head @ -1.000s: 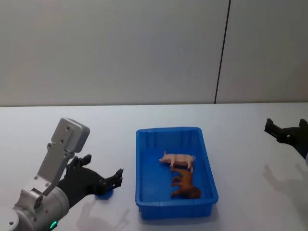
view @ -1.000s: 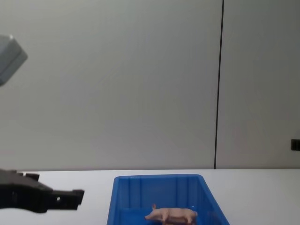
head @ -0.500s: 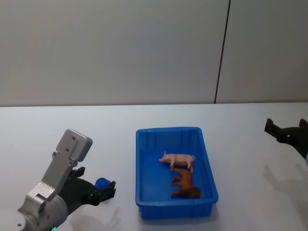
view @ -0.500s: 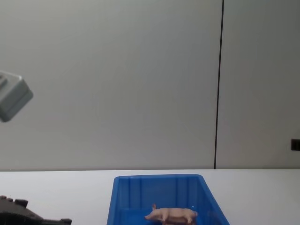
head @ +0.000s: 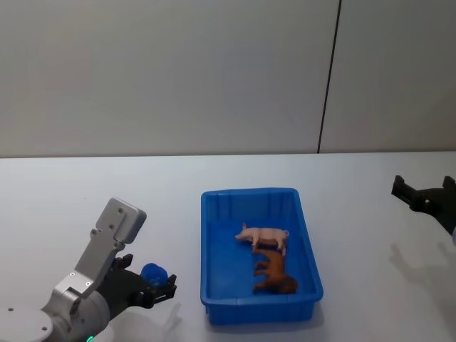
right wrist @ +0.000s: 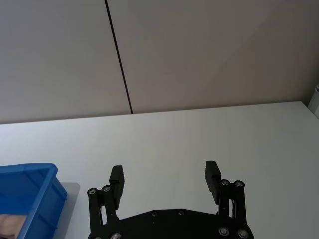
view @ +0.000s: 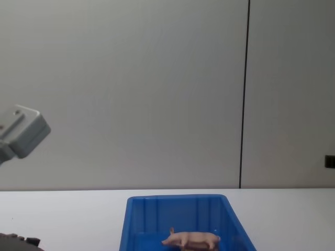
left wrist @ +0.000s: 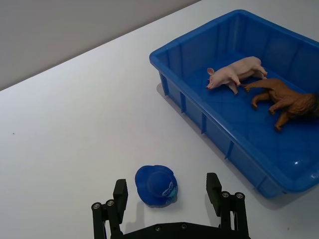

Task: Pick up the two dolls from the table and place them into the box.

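The blue box stands on the white table in front of me. Both dolls lie inside it, a pale pink pig and a reddish-brown animal just nearer to me. In the left wrist view the pig and the brown animal rest on the box floor. My left gripper is open, low over the table left of the box. My right gripper is open, hovering far to the right.
A small blue rounded toy lies on the table between the left gripper's fingers, showing in the head view too. The left arm's grey wrist block hangs at the chest view's left. A grey wall stands behind the table.
My left arm has lowered, its gripper dropping out of the chest view. The small blue toy now shows uncovered between the fingers. Dolls, box and right arm have not moved.
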